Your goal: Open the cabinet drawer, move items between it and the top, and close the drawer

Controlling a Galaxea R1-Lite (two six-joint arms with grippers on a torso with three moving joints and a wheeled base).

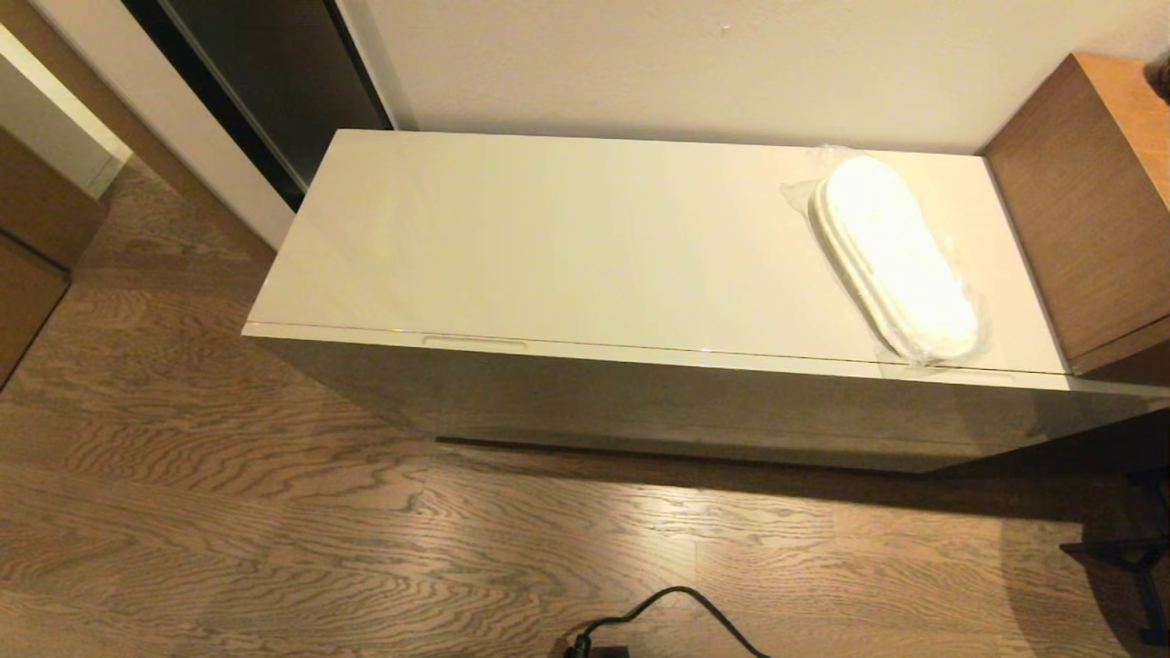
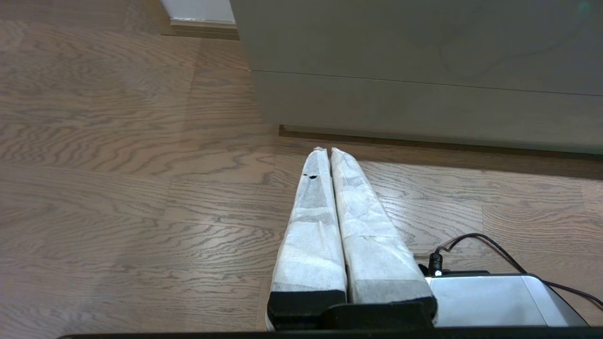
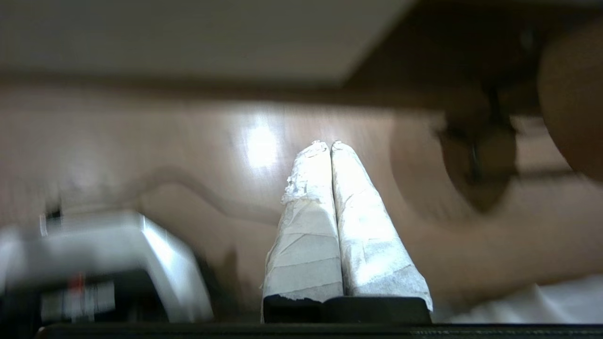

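The low cabinet's glossy cream top point(image 1: 567, 238) fills the middle of the head view. Clear-wrapped white slippers point(image 1: 896, 260) lie on its right end, reaching its front edge. Below the top, the cabinet drawer point(image 1: 640, 402) is closed, its front flush, with a slim handle slot point(image 1: 475, 342) near the left. Neither arm shows in the head view. My left gripper point(image 2: 326, 150) hangs low over the floor in front of the cabinet, shut and empty. My right gripper point(image 3: 328, 143) is shut too, with nothing in it, above the wooden floor near the cabinet's right end.
A taller brown wooden cabinet point(image 1: 1088, 201) stands against the low cabinet's right end. A dark doorway point(image 1: 265, 73) opens at the back left. A black cable point(image 1: 667, 612) lies on the wooden floor in front. A dark stand point(image 1: 1133, 557) is at the right edge.
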